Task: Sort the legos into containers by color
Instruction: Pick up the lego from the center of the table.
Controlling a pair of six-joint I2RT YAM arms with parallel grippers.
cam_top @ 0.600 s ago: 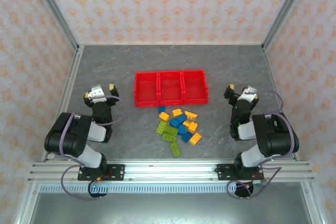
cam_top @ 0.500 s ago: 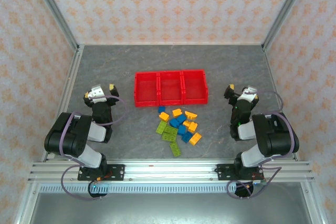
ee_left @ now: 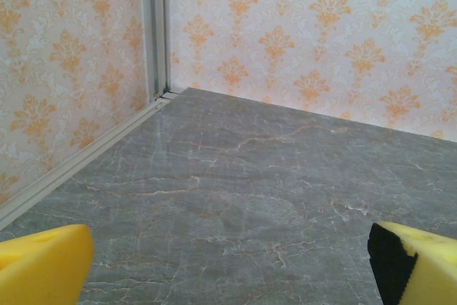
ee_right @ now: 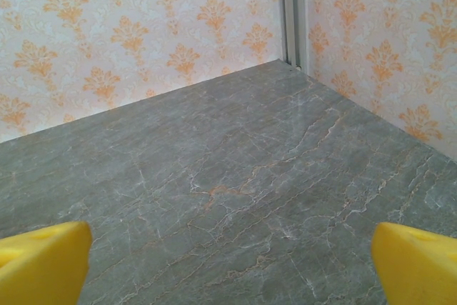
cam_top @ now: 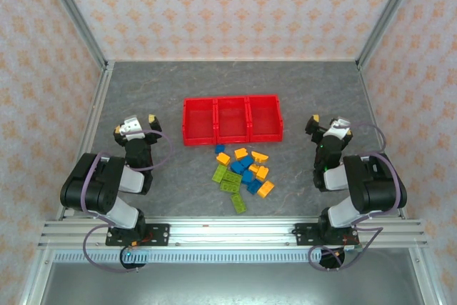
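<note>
Here the legos [cam_top: 241,171] lie in a loose heap on the grey bench [cam_top: 178,83], just on the near side of the red containers [cam_top: 216,121]. The left claw [cam_top: 134,123] stands well apart to the left of the heap and the right claw [cam_top: 328,125] well apart to the right, so the heap is between them. Both claws are spread wide and grip nothing.

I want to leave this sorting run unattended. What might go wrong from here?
The bricks lie tightly bunched, colours mixed, so a grab may nudge neighbours or lift two. The bins are joined by thin dividers; a brick released near one might land in the wrong bin. The left arm and right arm flank one pile and may collide.
</note>
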